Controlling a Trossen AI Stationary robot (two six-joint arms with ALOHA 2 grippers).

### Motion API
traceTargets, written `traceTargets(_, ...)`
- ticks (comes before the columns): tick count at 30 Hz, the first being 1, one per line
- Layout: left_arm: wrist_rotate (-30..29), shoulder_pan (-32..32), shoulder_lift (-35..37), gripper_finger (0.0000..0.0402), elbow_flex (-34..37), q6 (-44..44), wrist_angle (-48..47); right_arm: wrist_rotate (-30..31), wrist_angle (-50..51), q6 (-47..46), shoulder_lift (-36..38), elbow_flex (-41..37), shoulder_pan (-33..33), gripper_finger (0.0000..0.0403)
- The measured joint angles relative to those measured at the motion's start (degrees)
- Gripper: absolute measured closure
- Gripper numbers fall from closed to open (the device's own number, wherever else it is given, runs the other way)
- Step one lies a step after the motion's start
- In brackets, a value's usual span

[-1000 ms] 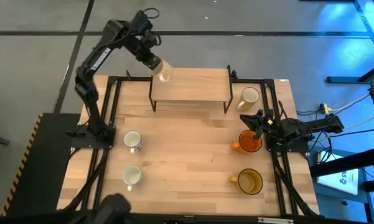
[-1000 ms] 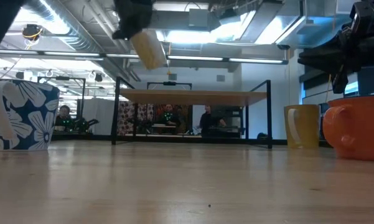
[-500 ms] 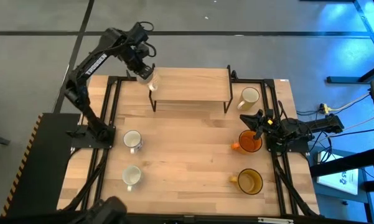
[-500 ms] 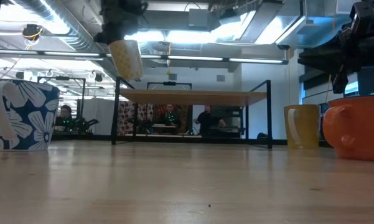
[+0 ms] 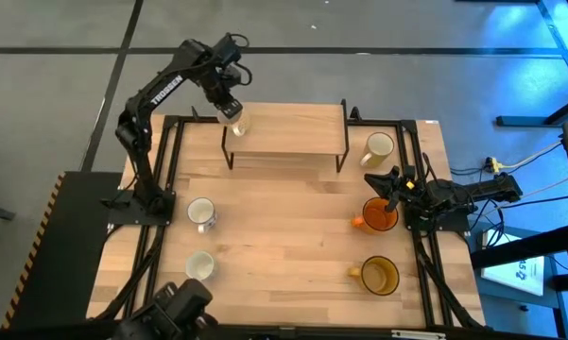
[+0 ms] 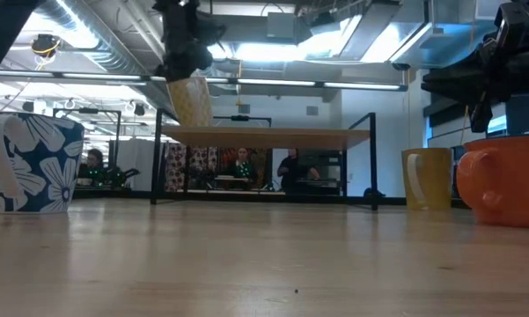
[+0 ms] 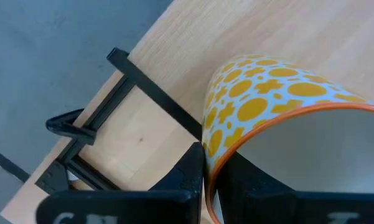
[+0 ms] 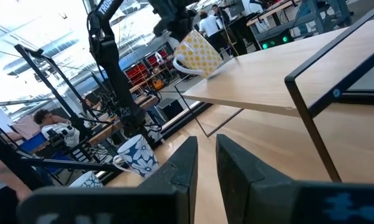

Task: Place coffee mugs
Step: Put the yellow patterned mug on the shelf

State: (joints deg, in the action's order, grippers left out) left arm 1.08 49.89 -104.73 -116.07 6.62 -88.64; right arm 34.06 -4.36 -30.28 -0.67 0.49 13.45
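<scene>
My left gripper (image 5: 229, 102) is shut on a white mug with yellow dots and an orange rim (image 5: 235, 123), holding it upright at the left end of the raised wooden shelf (image 5: 288, 127). In the low view the mug (image 6: 191, 101) has its base just at the shelf top (image 6: 264, 136). I cannot tell if they touch. My right gripper (image 5: 369, 180) is part open and empty beside the orange mug (image 5: 380, 215). A cream mug (image 5: 379, 146), an amber mug (image 5: 378, 276), a blue-flowered mug (image 5: 201, 212) and a white mug (image 5: 199, 266) stand on the table. My left gripper holds the dotted mug by its rim (image 7: 219, 157), with one finger (image 7: 190, 171) outside the wall and the other (image 7: 246, 183) inside. The fingers come from above, pointing down. The mug hangs upright below them, over the shelf's left end.
The shelf stands on thin black legs (image 6: 158, 167) at the table's far side. There is bare wood (image 5: 284, 236) in the table's middle. A dark shape (image 5: 180, 312) shows at the near edge. People sit in the room beyond the table (image 6: 239, 167).
My left gripper has moved toward the table's left and come down toward the shelf's left end. It has turned the dotted mug from tilted to upright. The shelf has shifted slightly toward the table's left.
</scene>
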Motion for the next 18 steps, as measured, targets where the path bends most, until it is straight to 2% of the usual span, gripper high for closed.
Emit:
traceTargets(9, -3.19, 1.36, 0.31, 0.038, -0.11, 0.84, 2.43, 0.02, 0.02, -0.11, 0.0, 0.0, 0.0, 0.0356)
traceTargets(18, -3.51, 1.57, 0.19, 0.0379, -0.09, 2.75, 2.71, 0.02, 0.03, -0.11, 0.0, 0.0, 0.0, 0.0356)
